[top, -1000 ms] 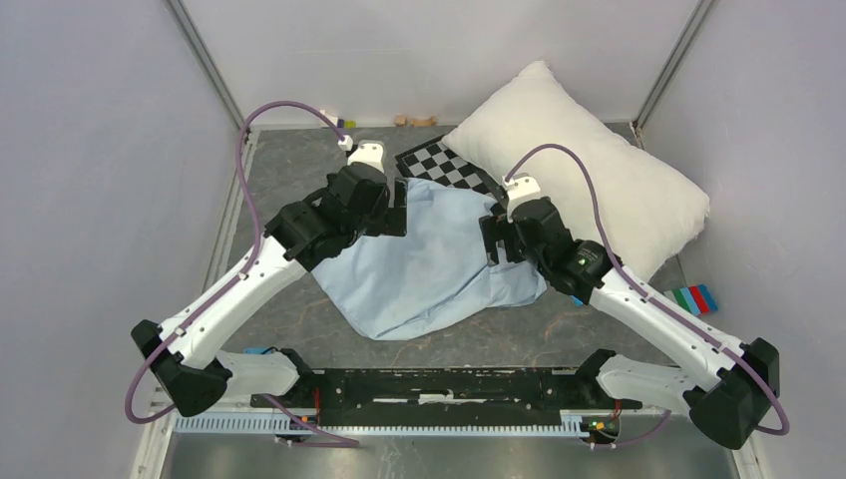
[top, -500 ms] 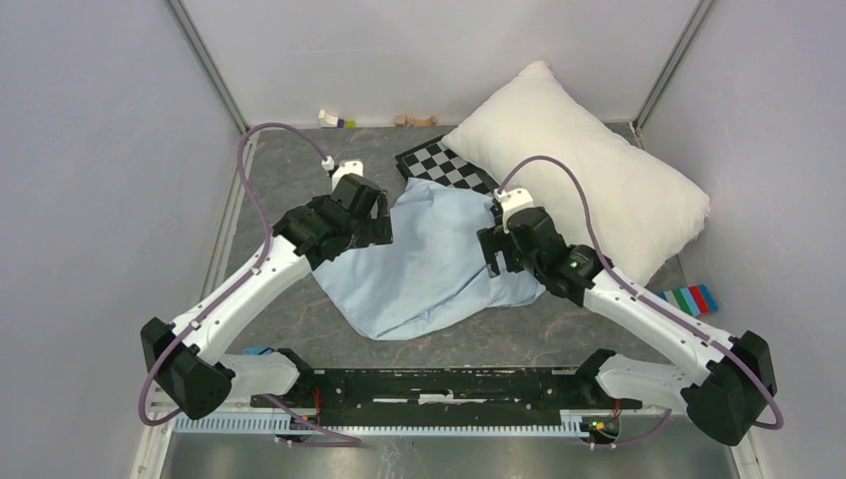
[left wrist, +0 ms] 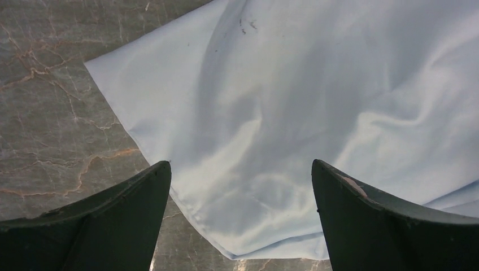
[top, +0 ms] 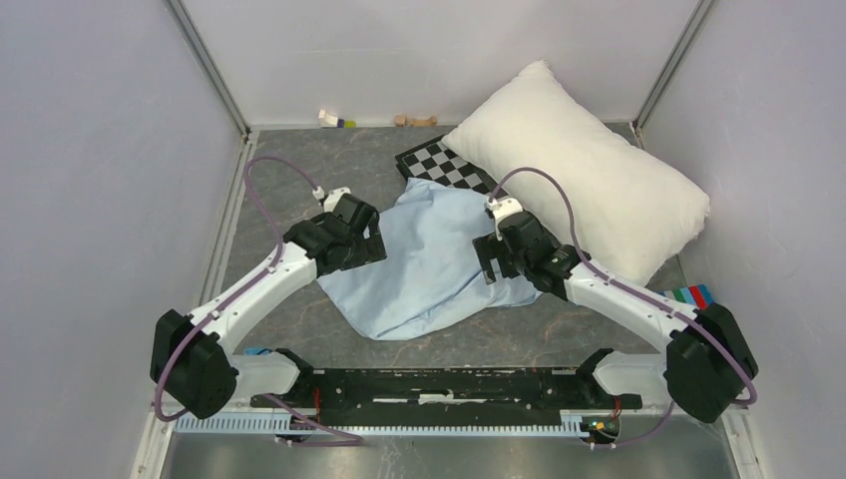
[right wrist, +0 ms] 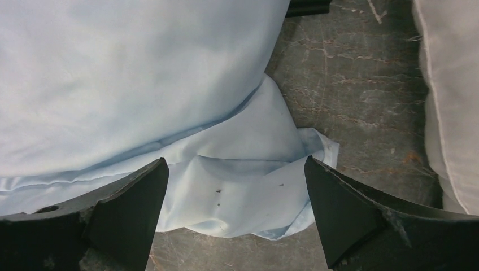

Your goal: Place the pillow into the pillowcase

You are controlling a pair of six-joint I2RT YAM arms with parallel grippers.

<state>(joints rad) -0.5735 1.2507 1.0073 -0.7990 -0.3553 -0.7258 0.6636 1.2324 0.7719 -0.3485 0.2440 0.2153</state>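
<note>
Hovering over pillowcase (top: pixel 431 267): spread left hand (left wrist: pixel 240 164)

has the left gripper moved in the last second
Yes. The left gripper has pulled back and to the left in the top view, away from the checkerboard panel.

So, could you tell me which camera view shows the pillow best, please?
The top external view: nearly the whole pillow shows, at the far right beside the pillowcase. The right wrist view catches only a strip of its edge; the left wrist view shows none of it.
</note>
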